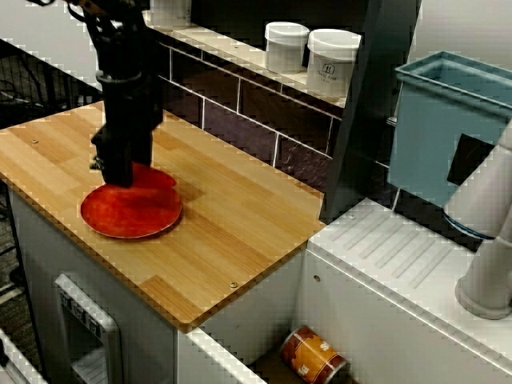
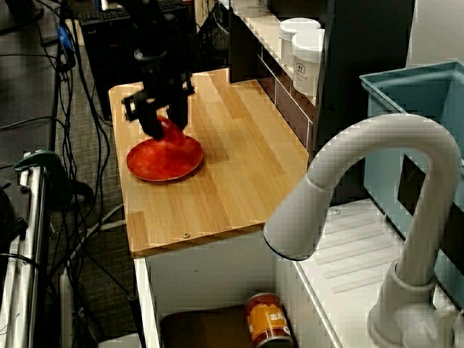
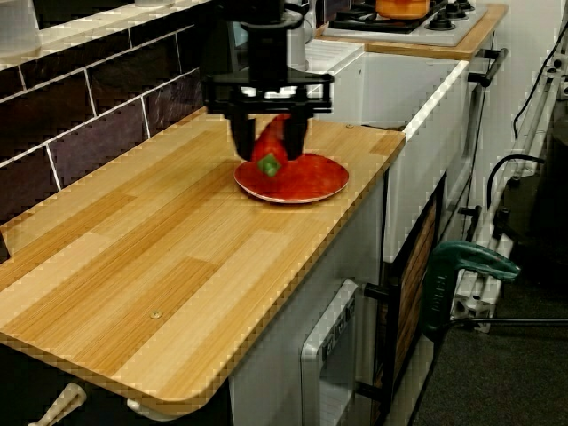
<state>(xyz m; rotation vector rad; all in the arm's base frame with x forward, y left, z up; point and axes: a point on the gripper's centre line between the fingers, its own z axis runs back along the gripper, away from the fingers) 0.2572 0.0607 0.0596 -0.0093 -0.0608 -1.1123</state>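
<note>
Pinching a glossy red pepper (image 3: 272, 142), gripper (image 3: 269, 153) over round plate (image 3: 318, 179).

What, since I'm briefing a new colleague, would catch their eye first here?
A red pepper with a green stem, clamped between the black fingers over a red plate on the wooden counter. In the view from the sink, a big white faucet fills the foreground, an orange can below it.

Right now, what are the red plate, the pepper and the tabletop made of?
Plate: looks like plastic, plain red with a soft sheen and a thin raised rim; glazed ceramic is possible.
Pepper: glossy red skin, green stem; likely a plastic toy, but I cannot rule out real.
Tabletop: wood or wood-look laminate, pale strips with grain, matte.
</note>
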